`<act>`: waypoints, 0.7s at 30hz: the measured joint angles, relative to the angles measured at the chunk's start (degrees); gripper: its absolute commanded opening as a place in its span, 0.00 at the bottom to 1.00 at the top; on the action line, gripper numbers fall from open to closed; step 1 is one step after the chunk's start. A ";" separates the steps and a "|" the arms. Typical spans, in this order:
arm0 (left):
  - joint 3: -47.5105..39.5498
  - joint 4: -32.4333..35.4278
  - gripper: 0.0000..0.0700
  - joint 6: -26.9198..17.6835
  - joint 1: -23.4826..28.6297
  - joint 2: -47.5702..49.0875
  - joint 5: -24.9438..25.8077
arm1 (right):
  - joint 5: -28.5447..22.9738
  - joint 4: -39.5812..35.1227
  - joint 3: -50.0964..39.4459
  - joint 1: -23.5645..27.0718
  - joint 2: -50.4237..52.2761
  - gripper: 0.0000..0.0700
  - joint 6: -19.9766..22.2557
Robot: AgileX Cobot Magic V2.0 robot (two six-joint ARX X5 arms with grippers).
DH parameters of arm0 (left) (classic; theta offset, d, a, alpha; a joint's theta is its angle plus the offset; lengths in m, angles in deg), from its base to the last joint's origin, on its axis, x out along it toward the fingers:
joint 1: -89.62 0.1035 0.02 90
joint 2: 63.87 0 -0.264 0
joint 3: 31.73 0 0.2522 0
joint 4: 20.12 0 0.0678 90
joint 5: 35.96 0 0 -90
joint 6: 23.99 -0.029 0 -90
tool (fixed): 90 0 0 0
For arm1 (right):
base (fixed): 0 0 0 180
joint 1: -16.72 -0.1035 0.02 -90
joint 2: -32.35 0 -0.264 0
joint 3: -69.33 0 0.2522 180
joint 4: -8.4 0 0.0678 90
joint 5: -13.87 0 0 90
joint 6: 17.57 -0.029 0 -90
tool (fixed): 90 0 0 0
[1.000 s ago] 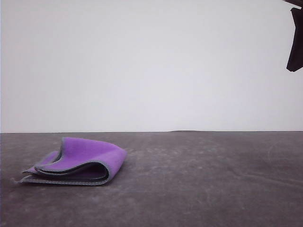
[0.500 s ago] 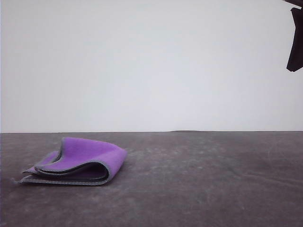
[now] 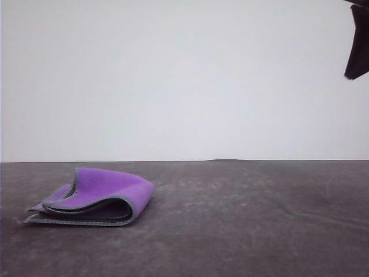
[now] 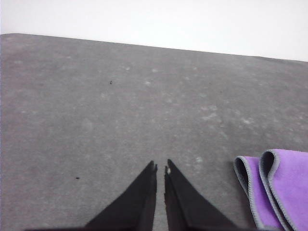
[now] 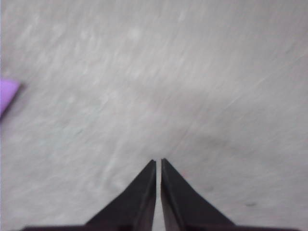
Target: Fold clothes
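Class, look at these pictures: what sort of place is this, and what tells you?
Probably a robot test bench: a bare grey tabletop, a plain white backdrop, and one folded purple cloth.

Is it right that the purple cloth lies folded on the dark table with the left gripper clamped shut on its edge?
Not quite. The purple cloth does lie folded on the dark table, but the left gripper is shut on nothing: the left wrist view shows its fingertips over bare table, apart from the cloth's edge.
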 measured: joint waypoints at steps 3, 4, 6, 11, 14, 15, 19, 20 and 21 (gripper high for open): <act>0.00 0.00 0.02 0.00 0.00 0.00 -0.02 | -0.49 -3.17 -1.63 0.21 6.89 0.01 1.76; 0.00 0.00 0.02 0.00 0.00 0.00 -0.02 | -0.50 -5.22 -2.85 0.49 9.59 0.02 2.25; 0.00 0.00 0.02 0.00 0.00 0.00 0.00 | -0.48 -9.68 -6.27 1.18 15.22 0.02 3.05; 0.00 0.00 0.02 0.00 0.00 0.00 -0.02 | -0.50 -16.40 -19.00 2.86 30.04 0.02 3.53; 0.00 0.00 0.02 0.00 0.00 0.00 -0.02 | -0.50 -18.53 -27.56 3.72 39.71 0.02 3.64; 0.00 0.00 0.02 0.00 0.00 0.00 -0.02 | -0.48 -18.99 -30.00 4.00 42.52 0.02 3.65; 0.00 0.00 0.02 -0.02 0.00 0.00 -0.02 | -0.20 -19.49 -38.56 5.07 51.52 0.01 3.63; 0.00 0.00 0.02 0.00 0.00 0.00 -0.02 | -0.20 -19.47 -40.22 5.27 53.13 0.02 3.63; 0.00 0.00 0.02 0.00 0.00 0.00 -0.02 | -0.19 -19.53 -41.40 5.51 54.22 0.01 3.59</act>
